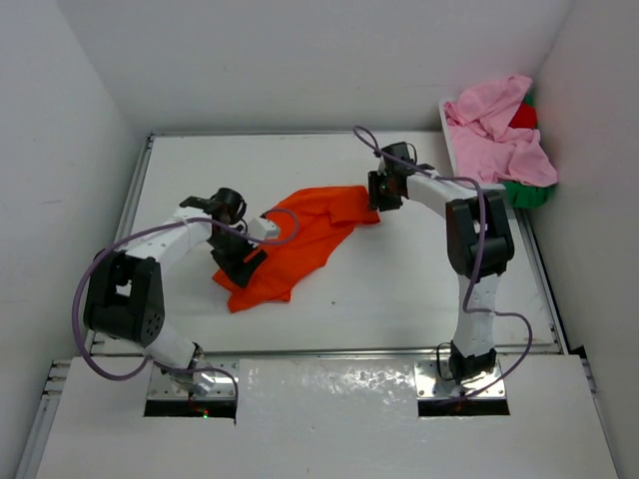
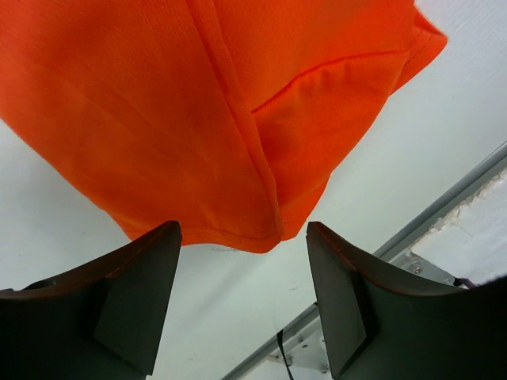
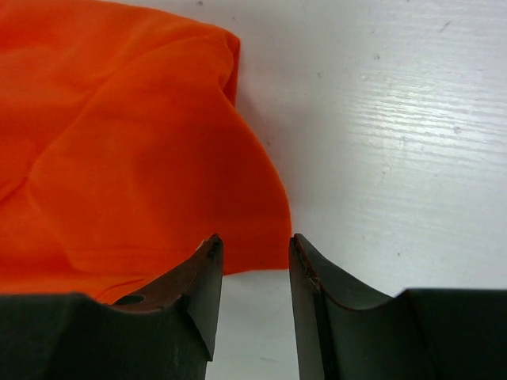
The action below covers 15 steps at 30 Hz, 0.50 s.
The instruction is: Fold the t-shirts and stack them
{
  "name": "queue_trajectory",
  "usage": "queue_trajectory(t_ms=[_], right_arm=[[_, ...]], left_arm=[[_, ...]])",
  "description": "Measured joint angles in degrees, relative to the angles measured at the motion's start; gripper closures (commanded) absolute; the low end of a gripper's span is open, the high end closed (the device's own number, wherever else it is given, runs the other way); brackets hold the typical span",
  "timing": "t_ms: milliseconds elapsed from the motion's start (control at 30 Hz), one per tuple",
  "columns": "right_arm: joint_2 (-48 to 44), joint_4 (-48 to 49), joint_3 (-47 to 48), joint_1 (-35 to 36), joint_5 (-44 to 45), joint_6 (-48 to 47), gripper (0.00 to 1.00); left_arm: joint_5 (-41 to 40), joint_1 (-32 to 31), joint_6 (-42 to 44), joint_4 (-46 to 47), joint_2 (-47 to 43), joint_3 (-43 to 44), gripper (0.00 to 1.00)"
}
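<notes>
My left gripper (image 2: 243, 237) gapes empty at the orange t-shirt's (image 1: 300, 235) eight o'clock, right gripper (image 3: 253, 241) likewise at two, for spreading.

No writing, label, brand, number or sign can be read in any of the three views - nothing legible on any surface shown.

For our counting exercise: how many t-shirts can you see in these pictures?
4: orange shirt on the table; pink shirt heaped far right, red shirt and green shirt peeking from under it. More may be hidden.
</notes>
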Motion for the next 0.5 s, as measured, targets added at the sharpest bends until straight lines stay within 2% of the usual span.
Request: queue_trajectory(t_ms=[100, 200, 233, 300, 333, 367, 400, 500], right_arm=[[3.06, 0.26, 0.35, 0.00, -0.02, -0.46, 0.62], [4.57, 0.83, 0.79, 0.00, -0.13, -0.68, 0.55], [4.61, 1.31, 0.85, 0.00, 0.02, -0.72, 0.52], [4.72, 1.77, 0.66, -0.02, -0.24, -0.92, 0.52], [4.70, 2.10, 0.48, 0.00, -0.02, -1.09, 0.52], [4.70, 2.21, 0.39, 0.00, -0.02, -1.40, 0.52], [4.68, 2.36, 0.31, 0.00, 0.20, -1.66, 0.52], [4.68, 2.34, 0.31, 0.02, 0.39, -2.19, 0.52]], left_arm=[[-1.18, -0.22, -0.63, 0.46, 0.96, -0.87, 0.36], [-2.32, -0.26, -1.38, 1.27, 1.99, -1.11, 0.41], [-2.54, -0.37, -1.70, 1.60, 2.38, -1.11, 0.46], [-2.64, -0.55, -1.99, 2.25, 3.15, -1.42, 0.61], [-2.62, -0.57, -2.25, 2.51, 3.30, -1.79, 0.85], [-2.56, -0.61, -2.58, 2.60, 3.39, -2.19, 0.94], [-2.69, -0.70, -2.58, 2.69, 3.41, -2.47, 1.00], [-2.69, -0.83, -2.43, 2.75, 3.43, -2.60, 1.00]])
